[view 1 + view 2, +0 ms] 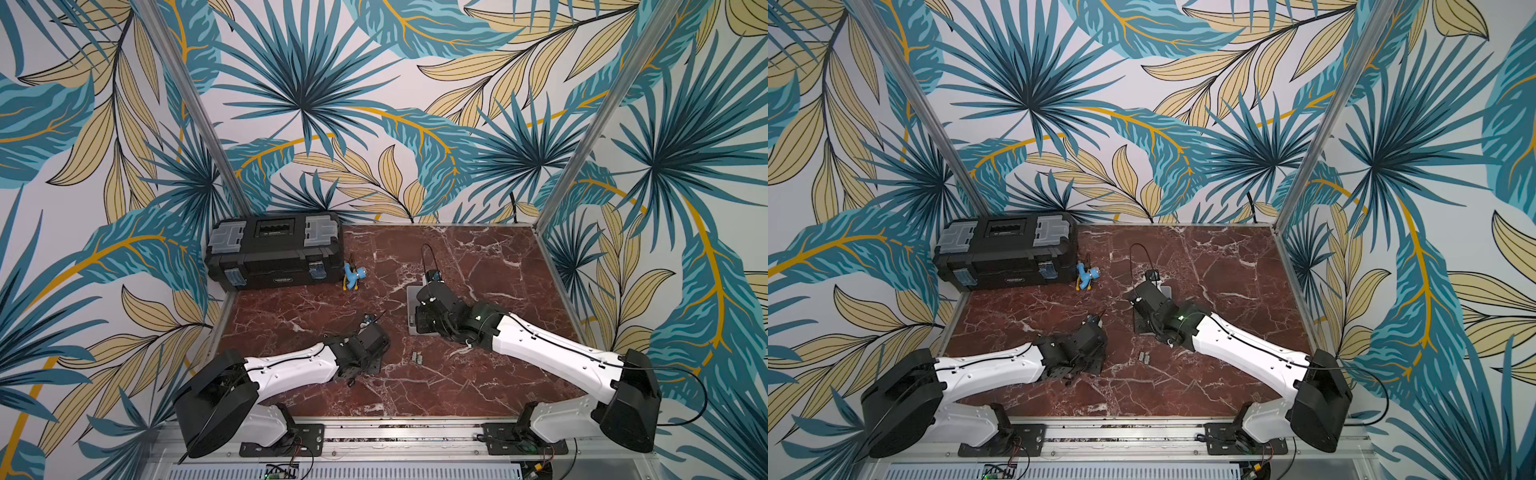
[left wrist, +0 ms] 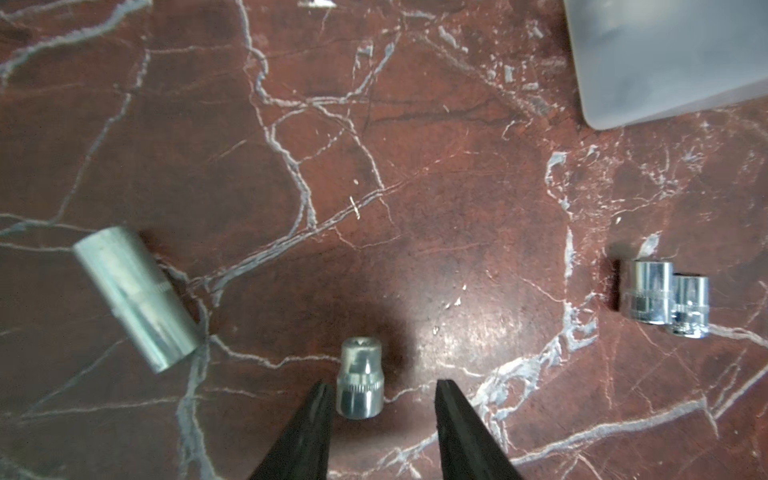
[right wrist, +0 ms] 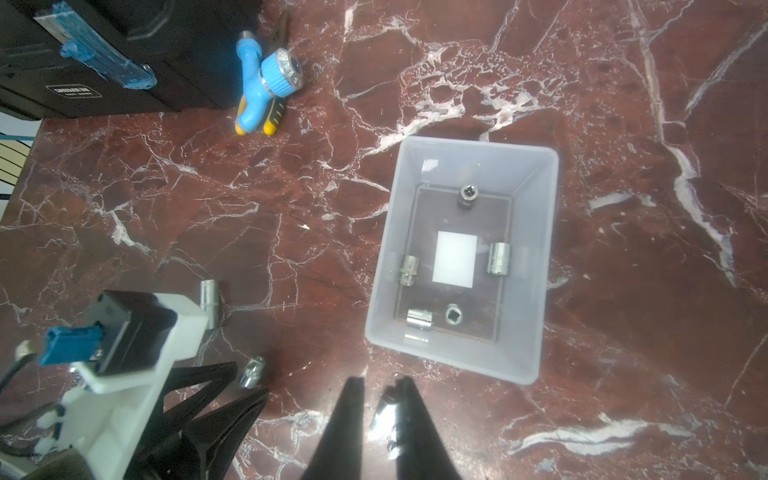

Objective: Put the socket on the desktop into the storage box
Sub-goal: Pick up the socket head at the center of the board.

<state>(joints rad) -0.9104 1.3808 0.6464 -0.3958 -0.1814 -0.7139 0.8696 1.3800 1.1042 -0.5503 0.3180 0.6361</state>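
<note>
My left gripper (image 2: 382,385) is open low over the red-brown desktop (image 1: 478,266), with a small chrome socket (image 2: 359,378) lying between its fingers, close to one of them. A larger socket (image 2: 135,297) lies off to one side and a pair of sockets (image 2: 665,301) to the other; the pair shows in both top views (image 1: 417,358) (image 1: 1144,357). The translucent storage box (image 3: 530,270) holds several sockets (image 3: 498,257) around a white label. My right gripper (image 3: 379,382) hangs near the box with a narrow gap between its fingers, holding nothing. The pair on the desktop shows through that gap.
A black toolbox (image 1: 274,253) stands at the back left. A blue spray nozzle (image 1: 353,276) and a yellow-handled tool lie beside it. The left arm's wrist camera mount (image 3: 137,353) sits close to the right gripper. Aluminium rails (image 1: 395,432) edge the desktop.
</note>
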